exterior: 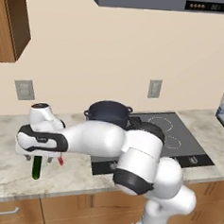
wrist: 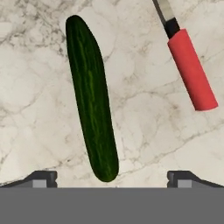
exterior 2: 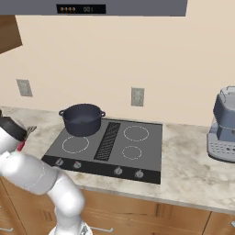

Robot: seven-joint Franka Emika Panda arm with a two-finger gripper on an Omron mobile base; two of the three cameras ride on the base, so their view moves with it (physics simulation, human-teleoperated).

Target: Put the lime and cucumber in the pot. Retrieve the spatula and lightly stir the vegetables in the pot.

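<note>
The cucumber [wrist: 92, 98], long and dark green, lies flat on the marble counter directly under my hand, also seen as cucumber [exterior: 36, 168] left of the stove. My gripper [wrist: 113, 179] is open, its fingertips [wrist: 41, 178] spread wide to either side of the cucumber's near end, above it and holding nothing. In the left base view the gripper [exterior: 38, 159] points down at the counter. The spatula [wrist: 191, 70], red-handled with a grey head, rests beside the cucumber; its handle [exterior: 60, 161] shows there too. The dark pot [exterior: 109, 112] [exterior 2: 82, 118] stands on the rear left burner. The lime is out of view.
A black cooktop [exterior 2: 133, 151] with front knobs lies right of my hand. A grey coffee machine [exterior 2: 224, 126] stands at the far right of the counter. A range hood [exterior 2: 105, 7] hangs above the stove, and a wooden wall cabinet [exterior: 11, 21] at upper left.
</note>
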